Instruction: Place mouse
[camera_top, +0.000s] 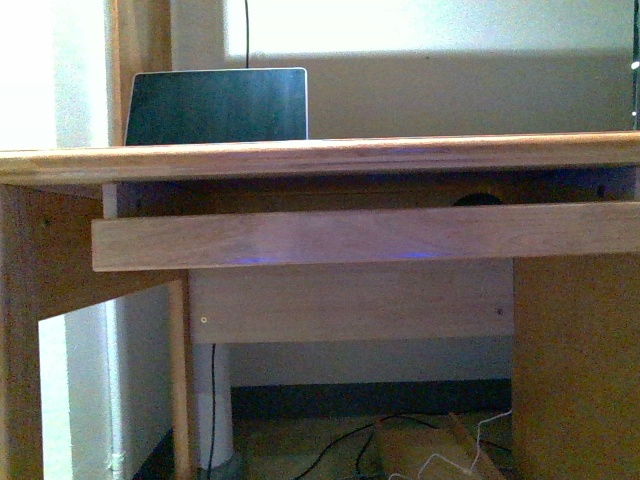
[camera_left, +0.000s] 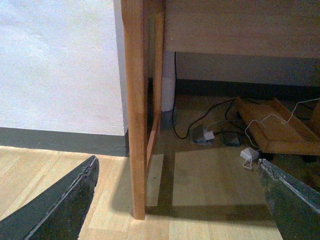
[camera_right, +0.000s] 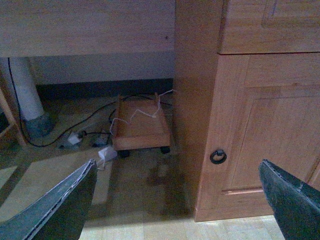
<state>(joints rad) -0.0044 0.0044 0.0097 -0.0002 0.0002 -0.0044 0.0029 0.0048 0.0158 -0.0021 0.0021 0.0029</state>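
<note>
Down low, the left gripper (camera_left: 176, 162) has its dark fingers spread wide and empty, facing a wooden desk leg (camera_left: 135, 110). The right gripper (camera_right: 176, 162) gapes the same way at a wooden cabinet door (camera_right: 260, 125). Further out, at two o'clock, what looks like the small dark domed mouse (camera_top: 478, 199) peeks over the pale wooden pull-out tray rail (camera_top: 360, 235). Farthest, at eleven o'clock, stands the dark silver-rimmed laptop (camera_top: 215, 105). I'd call this the approach step, nothing grasped yet. Next, the right arm needs to rise to tray height.

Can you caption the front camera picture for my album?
A laptop sits on a wooden desk; something dark, maybe the mouse, peeks over the shelf below.
</note>
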